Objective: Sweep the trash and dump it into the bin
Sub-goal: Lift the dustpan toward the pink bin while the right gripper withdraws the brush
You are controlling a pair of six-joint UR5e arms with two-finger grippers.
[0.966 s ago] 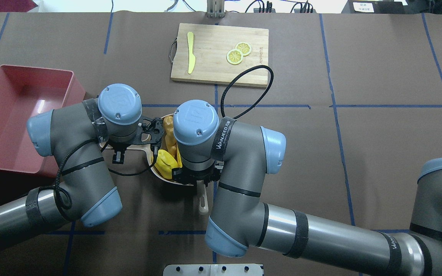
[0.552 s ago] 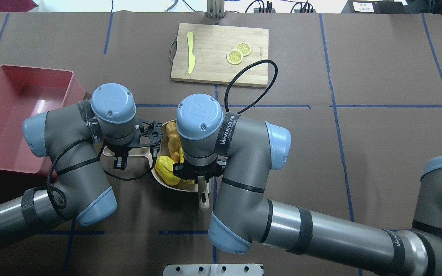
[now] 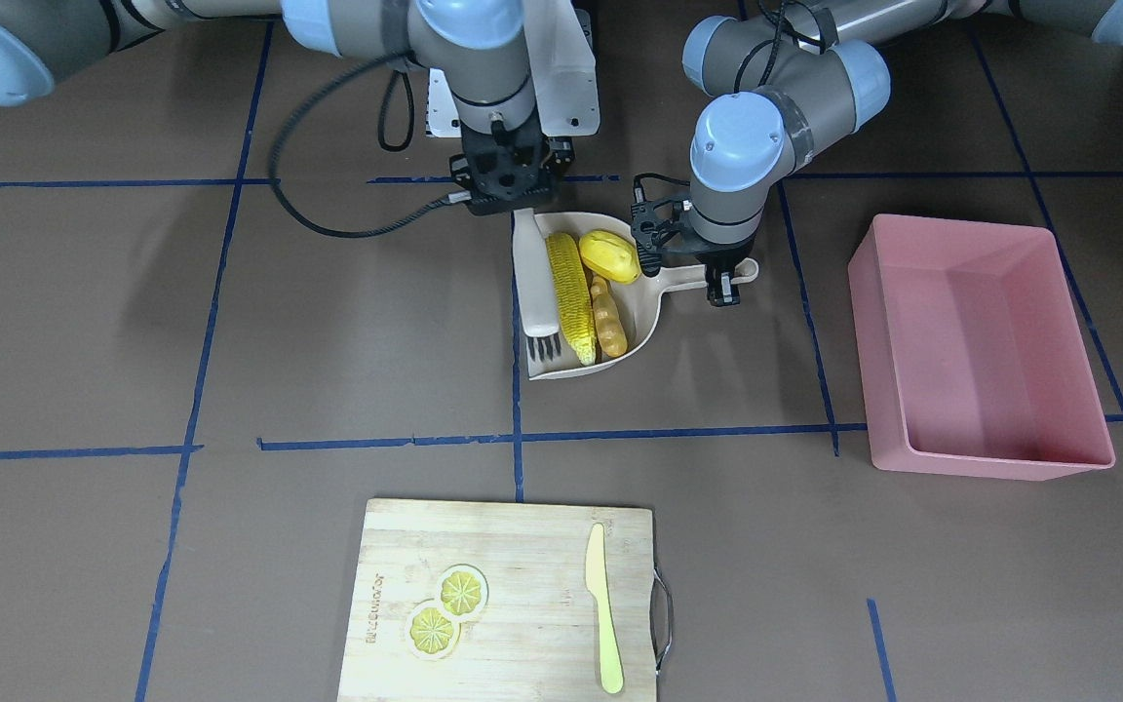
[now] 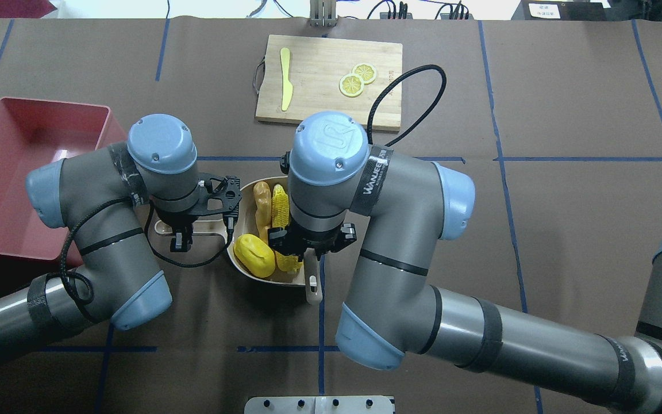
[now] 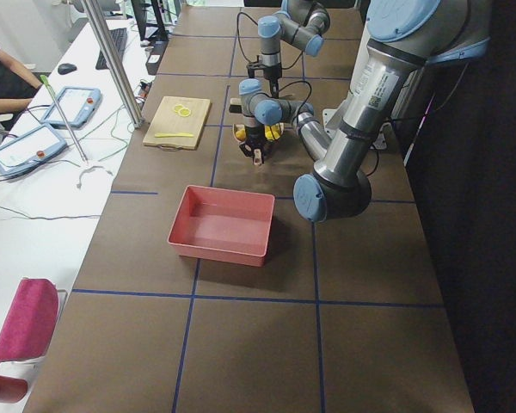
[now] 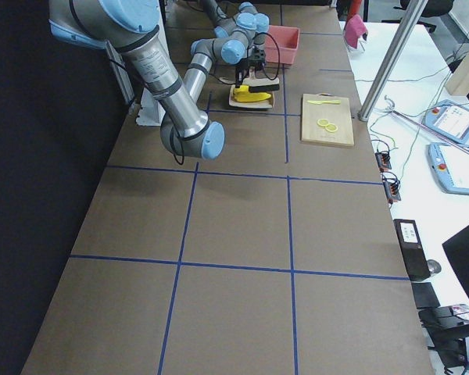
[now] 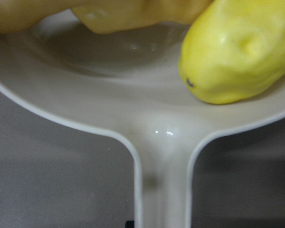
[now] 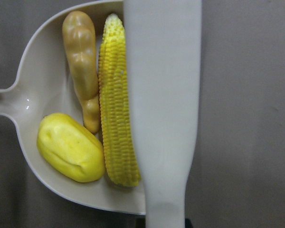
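Note:
The beige dustpan (image 3: pixel 641 310) lies on the table and holds all the trash. In it are the corn cob (image 3: pixel 569 297), the yellow lump (image 3: pixel 608 253) and the ginger root (image 3: pixel 608 317). My left gripper (image 3: pixel 717 273) is shut on the dustpan's handle (image 4: pixel 193 227). My right gripper (image 3: pixel 513 200) is shut on the handle of a beige brush (image 3: pixel 537 283), which is held up over the pan's open side. The lump (image 7: pixel 237 52) sits nearest the pan's handle. The pink bin (image 3: pixel 981 341) stands empty beyond my left arm, apart from the pan.
A wooden cutting board (image 3: pixel 503 595) lies across the table with a pale knife (image 3: pixel 603 624) and two lemon slices (image 3: pixel 449 604) on it. Blue tape lines cross the brown table cover. The bin also shows in the overhead view (image 4: pixel 15 172).
My right wrist has shifted away and to the right with the brush, uncovering the corn in the pan. My left arm has shifted slightly left. The trash stays in the dustpan.

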